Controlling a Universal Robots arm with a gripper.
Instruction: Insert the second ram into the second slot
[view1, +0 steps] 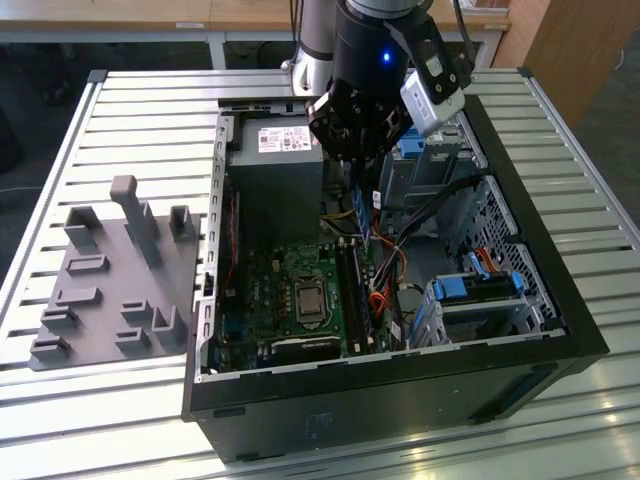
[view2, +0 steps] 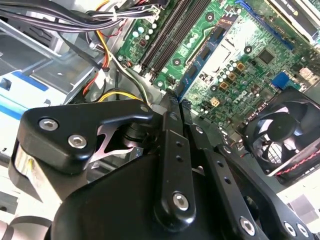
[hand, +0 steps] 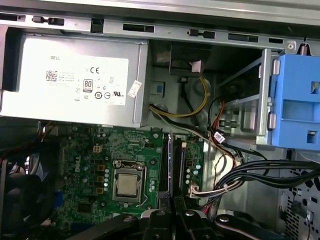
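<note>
The second ram (view2: 205, 55) is held between the fingertips of the clenched gripper (view2: 172, 100). In the first wrist view it is seen edge-on, running parallel to the black memory slots (hand: 179, 165) on the motherboard (hand: 90, 165), inside the open computer case (view1: 400, 400) on the desk (view1: 130, 110); whether its lower edge is touching a slot cannot be told.

The step in hand is judged to be the seating of the stick. This is best done with the stick held upright and in line with the slot along its whole length, so that both ends go down together; force is best applied straight down, not sideways. The loose cables (hand: 240, 175) lie just beside the slots, and the power supply (hand: 75, 80) stands near one end; a snag there should be guarded against.
</note>
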